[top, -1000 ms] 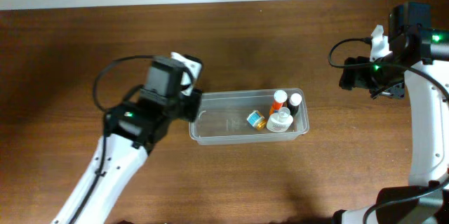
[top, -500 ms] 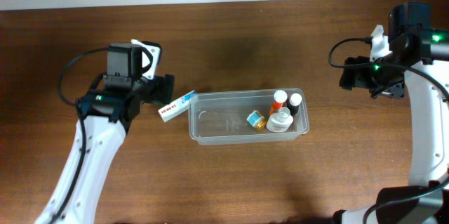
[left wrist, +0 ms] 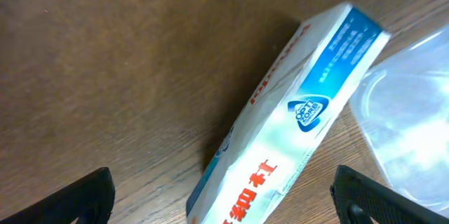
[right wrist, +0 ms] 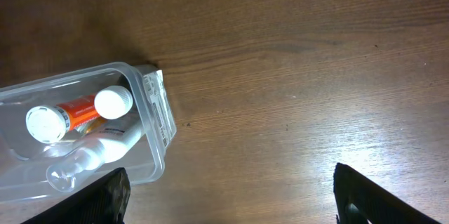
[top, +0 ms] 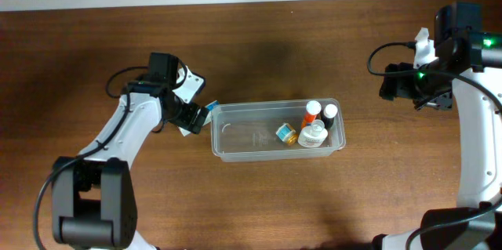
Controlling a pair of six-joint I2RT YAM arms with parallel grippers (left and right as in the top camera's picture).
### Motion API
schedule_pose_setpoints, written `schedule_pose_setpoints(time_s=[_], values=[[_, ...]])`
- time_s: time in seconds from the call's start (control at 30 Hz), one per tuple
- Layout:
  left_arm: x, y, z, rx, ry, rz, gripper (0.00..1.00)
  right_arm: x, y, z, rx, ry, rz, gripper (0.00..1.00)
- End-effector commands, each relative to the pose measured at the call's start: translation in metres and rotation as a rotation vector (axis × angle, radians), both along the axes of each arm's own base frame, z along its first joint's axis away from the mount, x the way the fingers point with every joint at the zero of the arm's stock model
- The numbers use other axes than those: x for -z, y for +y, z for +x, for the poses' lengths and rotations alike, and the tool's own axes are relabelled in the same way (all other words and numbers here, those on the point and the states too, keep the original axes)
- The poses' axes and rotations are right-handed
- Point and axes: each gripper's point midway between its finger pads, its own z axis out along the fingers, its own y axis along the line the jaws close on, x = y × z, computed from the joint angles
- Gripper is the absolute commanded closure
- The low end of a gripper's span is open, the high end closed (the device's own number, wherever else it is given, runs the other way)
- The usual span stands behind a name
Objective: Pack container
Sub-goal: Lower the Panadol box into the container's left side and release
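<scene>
While the tabletop [top: 259, 54] is carrying the container [top: 249, 136] just ahead-right of the left gripper [top: 190, 115], the toothpaste box [left wrist: 295, 133] is lying beneath that released gripper, long axis pointing toward the container's near end; the right gripper [right wrist: 231, 182], also released, is hanging well apart.

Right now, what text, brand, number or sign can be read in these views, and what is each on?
Nothing reads cleanly enough to quote.
Box: large red characters, cut off at the picture's edge; blue badge and blue-panel print, blurred.
Sticker on the container: print too small.
Orange bottle: no legible text.
</scene>
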Motion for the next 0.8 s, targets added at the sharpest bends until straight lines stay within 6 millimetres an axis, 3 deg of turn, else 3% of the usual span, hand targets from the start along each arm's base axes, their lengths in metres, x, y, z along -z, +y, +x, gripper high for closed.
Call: schedule_pose_setpoints(time_s=[0.0, 0.07, 0.17, 0.2, 0.27, 0.53, 0.67, 0.73, 0.77], values=[[0.017, 0.0, -0.008, 0.024, 0.06, -0.002, 0.02, -0.001, 0.001, 0.0, -0.007, -0.009, 0.01, 0.16], [0.025, 0.001, -0.012, 0.023, 0.09, 0.001, 0.09, -0.001, 0.002, 0.0, -0.007, -0.009, 0.01, 0.16], [0.032, 0.001, -0.014, 0.016, 0.111, 0.001, 0.28, -0.001, 0.002, -0.001, -0.007, -0.008, 0.01, 0.16], [0.033, 0.001, -0.015, 0.016, 0.116, 0.002, 0.41, -0.001, 0.002, -0.001, -0.007, -0.008, 0.01, 0.16], [0.033, 0.001, -0.016, 0.015, 0.118, 0.001, 0.55, -0.001, 0.002, -0.001, -0.007, -0.008, 0.01, 0.16], [0.03, 0.002, -0.021, -0.065, 0.148, -0.012, 0.7, -0.001, 0.002, -0.001, -0.007, -0.008, 0.01, 0.16], [-0.028, -0.004, 0.001, -0.093, 0.015, -0.045, 0.73, -0.001, 0.002, -0.001, -0.007, -0.008, 0.01, 0.16], [-0.062, -0.012, 0.008, -0.071, -0.074, -0.061, 0.73, -0.001, 0.002, -0.001, -0.007, -0.008, 0.01, 0.16], [-0.088, -0.019, 0.009, -0.038, -0.146, -0.071, 0.74, -0.001, 0.002, -0.001, -0.007, -0.008, 0.01, 0.16]])
